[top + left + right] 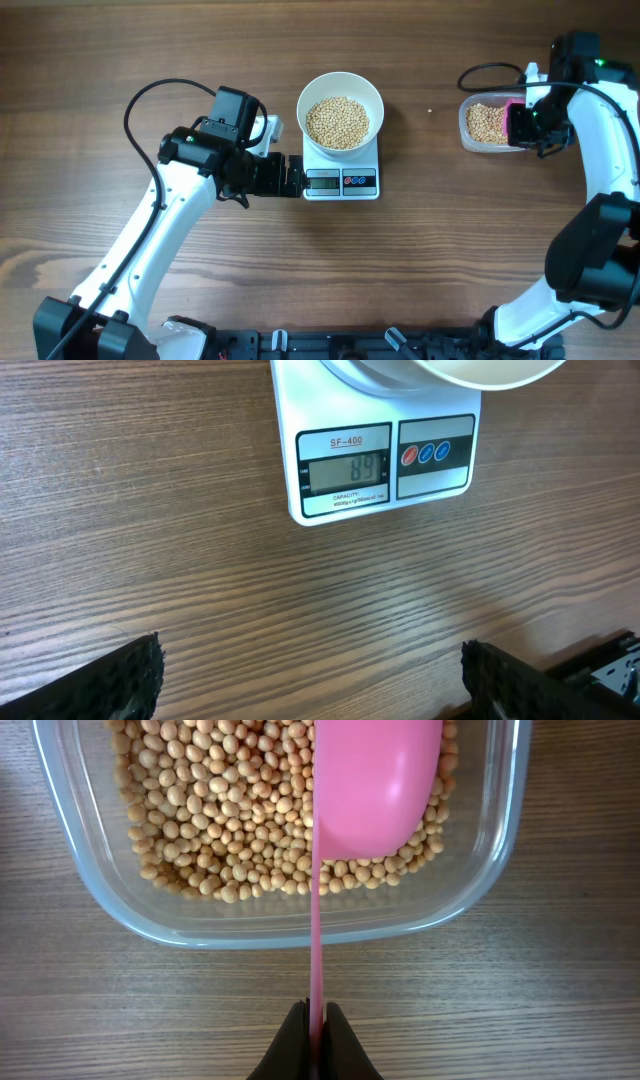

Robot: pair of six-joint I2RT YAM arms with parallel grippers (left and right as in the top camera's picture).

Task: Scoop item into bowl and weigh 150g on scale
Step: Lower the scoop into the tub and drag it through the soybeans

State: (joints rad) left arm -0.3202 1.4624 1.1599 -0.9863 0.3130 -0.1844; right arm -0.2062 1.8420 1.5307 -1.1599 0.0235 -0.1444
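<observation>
The white bowl (341,107) holds a heap of tan beans (337,122) and stands on the white scale (342,181), whose display (345,470) is lit. My left gripper (290,178) is held open above the table just left of the scale's front edge, its fingers (120,680) wide apart with bare wood between them. At the far right my right gripper (316,1020) is shut on the thin handle of a pink scoop (372,790). The scoop's head lies among the beans (215,810) in the clear plastic tub (470,890).
A small speck (430,111) lies on the wood between the scale and the clear tub (470,135). Both arms' bases and cables stand along the near table edge. Bare wooden tabletop stretches between the scale and the tub.
</observation>
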